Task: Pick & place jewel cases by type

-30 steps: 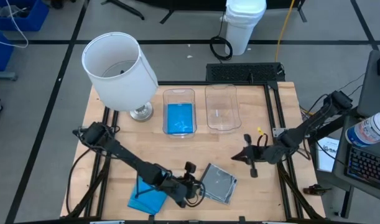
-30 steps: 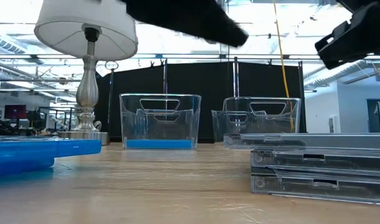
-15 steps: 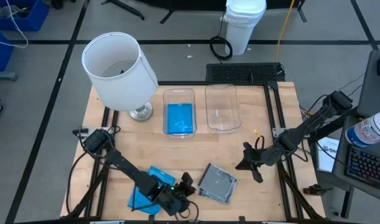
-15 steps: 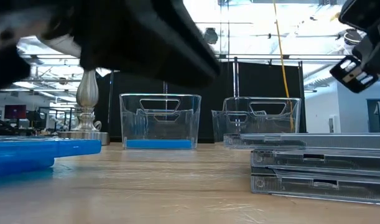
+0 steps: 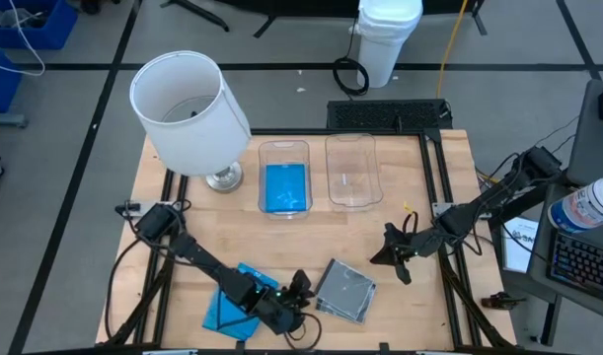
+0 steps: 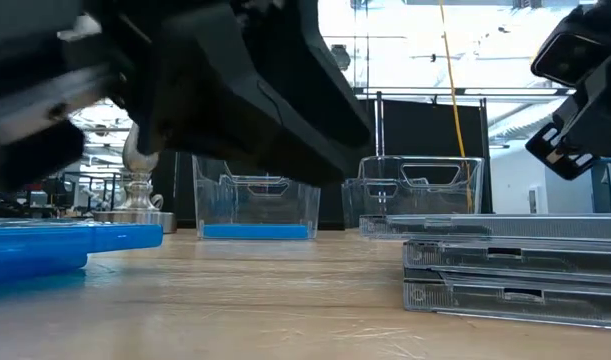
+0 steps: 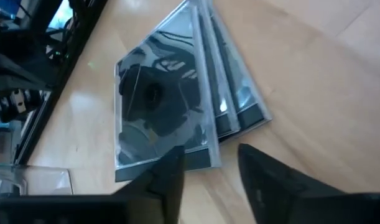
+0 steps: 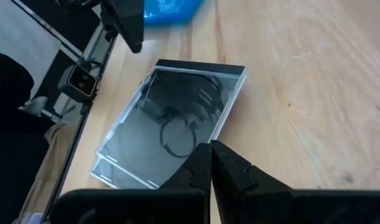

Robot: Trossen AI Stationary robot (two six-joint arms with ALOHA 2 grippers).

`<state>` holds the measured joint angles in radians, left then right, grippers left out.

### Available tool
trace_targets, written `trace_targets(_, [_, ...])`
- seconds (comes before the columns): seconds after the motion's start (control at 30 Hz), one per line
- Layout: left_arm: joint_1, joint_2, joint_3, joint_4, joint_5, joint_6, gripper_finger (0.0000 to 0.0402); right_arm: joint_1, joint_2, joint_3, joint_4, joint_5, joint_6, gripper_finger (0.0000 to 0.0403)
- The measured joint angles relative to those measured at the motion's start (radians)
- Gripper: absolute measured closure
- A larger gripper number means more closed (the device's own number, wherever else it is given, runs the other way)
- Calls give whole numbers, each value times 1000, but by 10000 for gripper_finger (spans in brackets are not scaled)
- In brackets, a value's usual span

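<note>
A stack of clear jewel cases (image 5: pixel 345 293) with dark insides lies fanned out on the table near its front edge, also in the left wrist view (image 7: pixel 171 106) and the right wrist view (image 8: pixel 171 124). Blue jewel cases (image 5: pixel 227 311) lie to its left. My left gripper (image 5: pixel 299 292) hovers above the table just left of the clear stack, open (image 7: pixel 211 152), nothing between its fingers. My right gripper (image 5: pixel 382 259) hangs shut (image 8: pixel 209 148) in the air to the right of the stack.
Two clear bins stand at the back middle: the left bin (image 5: pixel 284 148) holds a blue case (image 5: pixel 284 187); the right bin (image 5: pixel 352 143) shows nothing inside. A lamp with a white shade (image 5: pixel 188 108) stands at the back left. Bare wood lies between bins and cases.
My left gripper has sunk toward the table beside the clear stack and rolled about its own axis; its arm now fills the upper left of the low view. My right gripper has also come down a little and rolled, staying shut. No case has moved.
</note>
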<state>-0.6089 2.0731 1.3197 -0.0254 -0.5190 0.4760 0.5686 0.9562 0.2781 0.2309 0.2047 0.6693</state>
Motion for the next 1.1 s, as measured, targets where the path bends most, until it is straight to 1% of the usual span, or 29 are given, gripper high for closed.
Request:
trace_targets(0.07, [6,0,0,0,2,9,208,0,0,-4,4,0,-1,403])
trace_targets(0.17, [7,0,0,-4,39,107,174,0,0,-4,6,0,-6,403])
trace_targets(0.23, [5,10,0,5,43,160,159,0,0,-4,5,0,-7,403])
trace_targets(0.33, [6,15,-1,0,41,184,148,0,0,-4,5,1,-17,403])
trace_targets(0.4, [13,23,0,11,43,180,148,0,0,-4,5,1,-24,403])
trace_targets(0.5, [21,39,-2,-2,15,177,151,0,0,-4,5,5,-23,403])
trace_targets(0.83, [45,48,-1,10,21,147,175,0,1,-4,-3,30,27,403])
trace_targets(1.1, [45,48,-1,26,22,152,182,0,78,-4,-3,30,64,403])
